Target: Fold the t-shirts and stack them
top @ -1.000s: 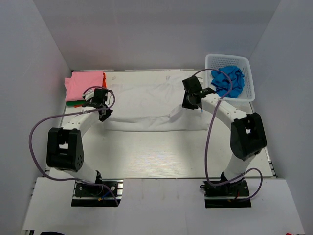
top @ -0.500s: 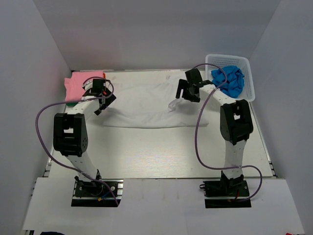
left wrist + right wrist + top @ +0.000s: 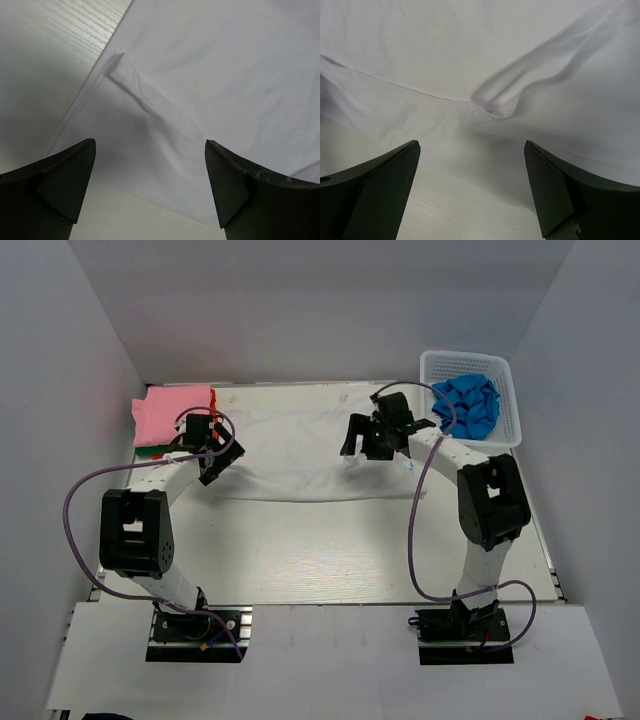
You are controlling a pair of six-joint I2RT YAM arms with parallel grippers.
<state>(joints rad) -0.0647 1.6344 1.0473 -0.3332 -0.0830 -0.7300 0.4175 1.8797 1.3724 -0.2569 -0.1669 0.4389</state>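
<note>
A large white t-shirt (image 3: pixel 300 440) lies spread across the back middle of the table, its near edge doubled over. My left gripper (image 3: pixel 215 455) hangs open over the shirt's left end. In the left wrist view the gripper (image 3: pixel 150 170) holds nothing, and the white t-shirt (image 3: pixel 210 75) shows a folded hem. My right gripper (image 3: pixel 365 440) is open over the shirt's right part. From the right wrist, the gripper (image 3: pixel 472 170) is empty above the white t-shirt (image 3: pixel 445 50) and a raised crease. A folded pink t-shirt (image 3: pixel 172 412) tops a stack at the back left. A bright blue t-shirt (image 3: pixel 468 405) lies crumpled in the basket.
The white mesh basket (image 3: pixel 512 418) stands at the back right corner. Orange-red and green cloth edges peek out under the pink t-shirt. White walls close in the table on the left, back and right. Purple cables loop from both arms.
Both grippers have gone from shut on the white t-shirt's edge to open, letting it go. Both arms reached toward the back, then drew back a little.
</note>
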